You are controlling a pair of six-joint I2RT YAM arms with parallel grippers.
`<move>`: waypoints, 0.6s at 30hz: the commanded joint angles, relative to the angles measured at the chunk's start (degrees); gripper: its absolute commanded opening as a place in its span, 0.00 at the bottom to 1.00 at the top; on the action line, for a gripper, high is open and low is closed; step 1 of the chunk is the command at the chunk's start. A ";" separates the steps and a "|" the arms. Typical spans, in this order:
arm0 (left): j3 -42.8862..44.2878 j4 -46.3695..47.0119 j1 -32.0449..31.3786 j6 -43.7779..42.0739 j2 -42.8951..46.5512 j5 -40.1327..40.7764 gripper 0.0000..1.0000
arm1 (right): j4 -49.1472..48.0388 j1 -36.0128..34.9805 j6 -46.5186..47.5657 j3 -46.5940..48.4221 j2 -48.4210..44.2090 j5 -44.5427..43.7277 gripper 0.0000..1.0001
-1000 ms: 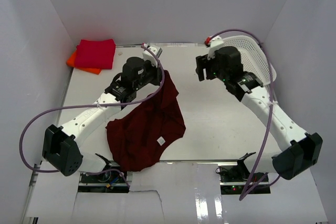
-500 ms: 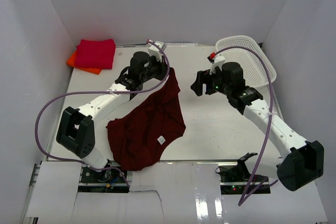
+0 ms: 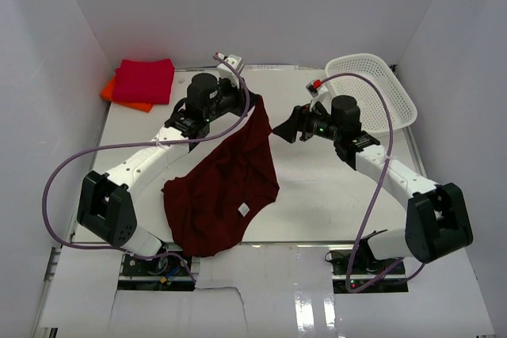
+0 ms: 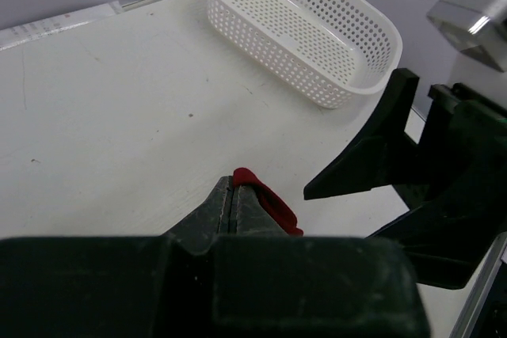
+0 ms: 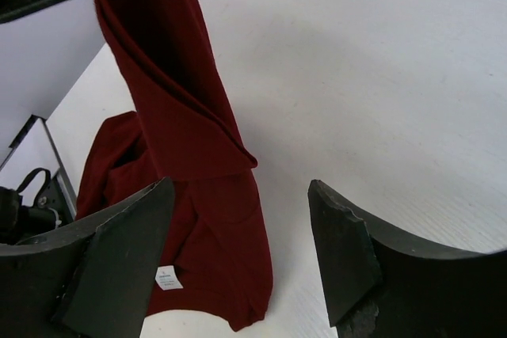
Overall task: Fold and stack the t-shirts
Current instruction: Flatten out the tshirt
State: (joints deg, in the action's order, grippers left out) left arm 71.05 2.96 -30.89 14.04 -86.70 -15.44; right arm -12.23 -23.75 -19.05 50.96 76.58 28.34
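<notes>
The dark maroon shirt (image 3: 226, 195) is unfolded and rumpled. One end is lifted off the table (image 3: 333, 195) into a hanging, twisted fold, and the rest is spread near the front edge with its small white neck label (image 3: 244, 210) facing up. The red shirt (image 3: 144, 81) lies folded on the orange shirt (image 3: 111, 91) in the far left corner.

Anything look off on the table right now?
Nothing spilled or damaged. The maroon shirt hangs twisted from one pinched corner in the left end effector, its lower part crumpled at the table's near edge.
</notes>
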 commanded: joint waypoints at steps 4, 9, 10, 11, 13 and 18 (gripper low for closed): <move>3.40 -0.59 0.48 0.02 3.55 -1.96 0.00 | -15.26 0.19 -3.54 -1.39 4.02 8.57 0.73; 3.84 -0.94 0.66 0.02 3.55 -2.05 0.00 | -18.26 0.19 -6.26 -0.77 7.00 12.18 0.68; 3.84 -0.94 0.75 0.02 3.55 -2.22 0.00 | -18.97 0.19 -6.79 -1.03 7.18 12.62 0.67; 3.84 -0.85 0.92 0.02 3.64 -2.31 0.00 | -20.19 0.19 -7.49 -1.21 7.36 13.14 0.67; 3.84 -0.85 1.10 0.11 3.73 -2.49 0.00 | -21.69 0.19 -8.11 -1.74 7.71 13.76 0.66; 4.19 -0.76 1.80 0.98 3.82 -3.63 0.00 | -23.71 0.19 -8.72 -2.44 9.20 14.29 0.66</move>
State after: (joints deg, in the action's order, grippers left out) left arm 72.18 1.23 -29.74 14.26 -86.41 -17.39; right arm -30.37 -23.75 -26.74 49.60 85.21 40.84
